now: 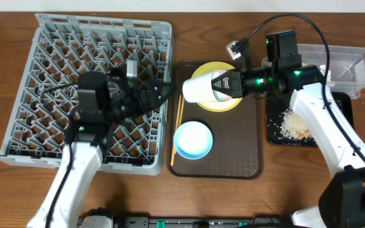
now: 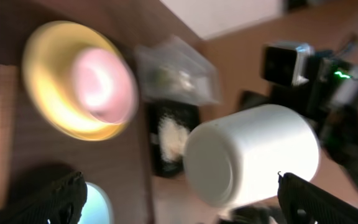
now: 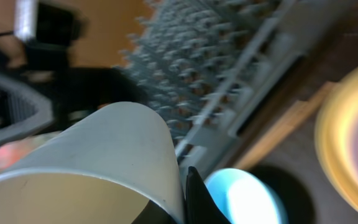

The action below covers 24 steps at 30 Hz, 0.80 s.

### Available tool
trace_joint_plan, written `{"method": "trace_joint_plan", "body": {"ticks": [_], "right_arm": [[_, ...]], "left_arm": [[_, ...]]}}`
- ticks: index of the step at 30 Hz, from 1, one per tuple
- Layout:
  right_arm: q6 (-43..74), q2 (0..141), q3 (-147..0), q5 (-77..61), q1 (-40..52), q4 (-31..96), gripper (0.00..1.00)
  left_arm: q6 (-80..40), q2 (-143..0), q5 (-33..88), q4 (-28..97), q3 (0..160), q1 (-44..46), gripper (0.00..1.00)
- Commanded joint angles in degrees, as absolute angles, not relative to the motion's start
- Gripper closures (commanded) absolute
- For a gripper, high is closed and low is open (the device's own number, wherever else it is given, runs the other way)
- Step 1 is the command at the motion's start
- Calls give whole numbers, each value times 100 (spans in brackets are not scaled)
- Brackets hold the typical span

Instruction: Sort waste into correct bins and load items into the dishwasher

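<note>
My right gripper is shut on the rim of the small cream cup and holds it on its side above the left edge of the yellow plate. In the right wrist view one finger presses the cup's wall. A pink bowl sits on the plate. The light blue bowl and chopsticks lie on the brown tray. My left gripper is open and empty over the right edge of the grey dish rack, facing the cup.
The brown serving tray lies right of the rack. The black tray holds rice crumbs at the right. The clear tub stands behind it, its contents blurred. Cables run from the right arm.
</note>
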<state>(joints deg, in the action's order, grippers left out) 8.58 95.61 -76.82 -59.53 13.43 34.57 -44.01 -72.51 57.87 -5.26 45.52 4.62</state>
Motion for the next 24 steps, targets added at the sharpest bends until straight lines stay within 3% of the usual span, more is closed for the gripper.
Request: {"method": "trace_joint_plan", "body": {"ticks": [1,11,24], "right_arm": [[856,9717,-7708,-7220,1374,3271,99],[904,9749,-7708,-7553,1404,3079,99],[921,9751,-7708,-7553,1553,3081,99]], "left_arm": [[-5347,-7629,7231,-1225,4635,475,2],[-6473,-7881,7588,-3142,4637,1035,4],[-6676,-7881,7585,-3400,4637,1369,11]]}}
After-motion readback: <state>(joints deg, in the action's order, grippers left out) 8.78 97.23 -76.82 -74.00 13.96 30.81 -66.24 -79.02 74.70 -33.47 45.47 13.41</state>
